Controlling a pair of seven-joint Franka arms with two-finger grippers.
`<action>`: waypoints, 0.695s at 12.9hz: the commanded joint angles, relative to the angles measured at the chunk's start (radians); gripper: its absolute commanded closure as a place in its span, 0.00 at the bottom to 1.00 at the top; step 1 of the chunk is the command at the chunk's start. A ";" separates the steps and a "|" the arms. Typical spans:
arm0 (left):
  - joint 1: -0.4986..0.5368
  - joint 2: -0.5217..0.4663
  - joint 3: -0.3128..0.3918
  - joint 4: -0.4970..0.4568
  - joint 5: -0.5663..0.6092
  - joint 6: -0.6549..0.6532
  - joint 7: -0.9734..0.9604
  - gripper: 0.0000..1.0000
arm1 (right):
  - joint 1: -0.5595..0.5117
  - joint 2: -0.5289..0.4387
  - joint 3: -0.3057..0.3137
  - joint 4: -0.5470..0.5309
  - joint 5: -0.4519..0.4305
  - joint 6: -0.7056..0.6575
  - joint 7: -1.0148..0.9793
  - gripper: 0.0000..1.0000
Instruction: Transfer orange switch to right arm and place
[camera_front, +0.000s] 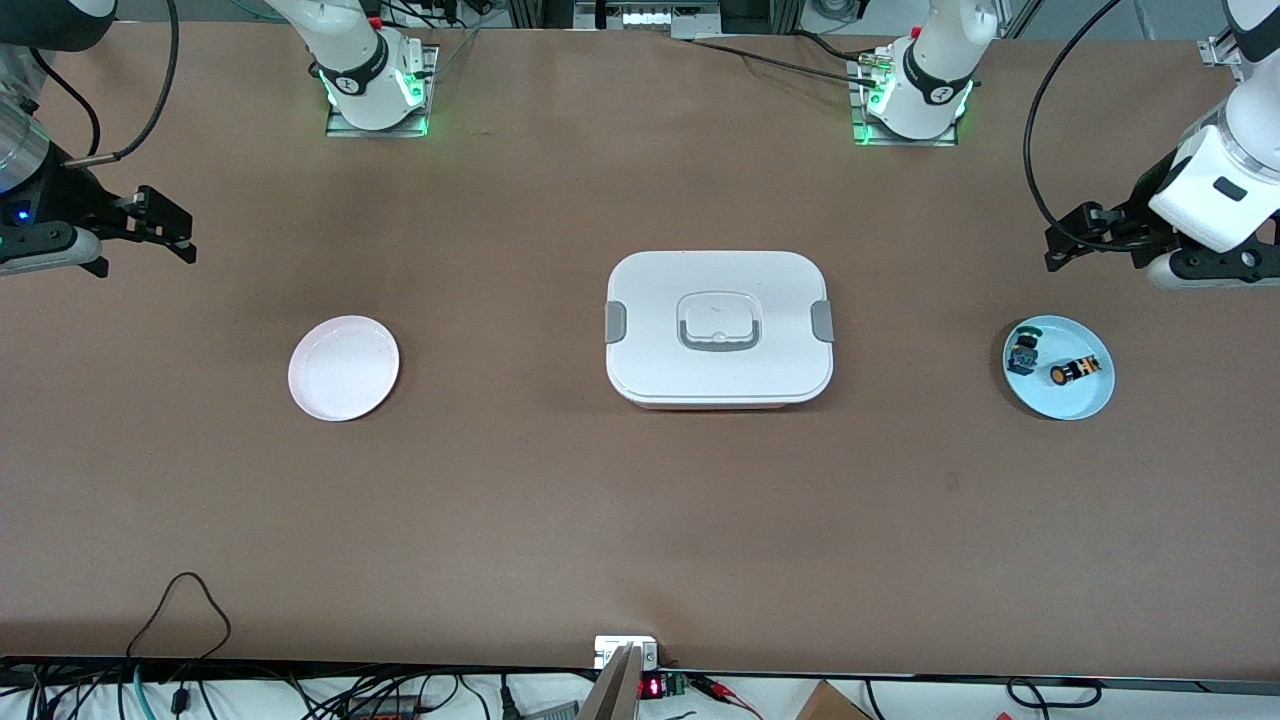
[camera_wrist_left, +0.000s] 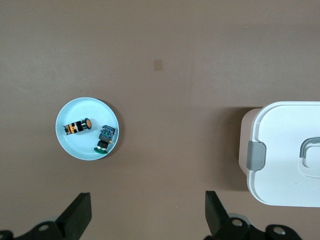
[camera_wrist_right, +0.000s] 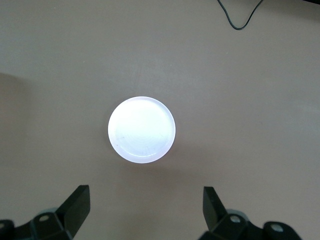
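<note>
Right now the orange switch lies on its side on the blue plate at the left arm's end of the table, just beside a green-capped switch on the same plate; the two look apart, no contact. In the left wrist view the orange switch shows its orange cap w/ the green-capped switch next to it. Left end effector hangs in the air by the table edge near the blue plate, fingers spread wide, holding nothing. Right end effector hangs at the right arm's end, fingers also spread, empty, near the pink plate. White lidded box sits mid-table, between the plates, lid on.
</note>
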 joint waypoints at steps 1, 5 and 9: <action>0.005 0.018 0.002 0.042 -0.006 -0.026 0.018 0.00 | -0.009 0.007 0.008 0.017 -0.011 -0.014 -0.003 0.00; 0.005 0.020 0.004 0.042 -0.006 -0.026 0.018 0.00 | -0.003 0.004 0.008 0.020 -0.011 -0.014 0.000 0.00; 0.005 0.020 0.004 0.044 -0.006 -0.034 0.007 0.00 | -0.001 0.001 0.009 0.020 -0.005 -0.014 0.000 0.00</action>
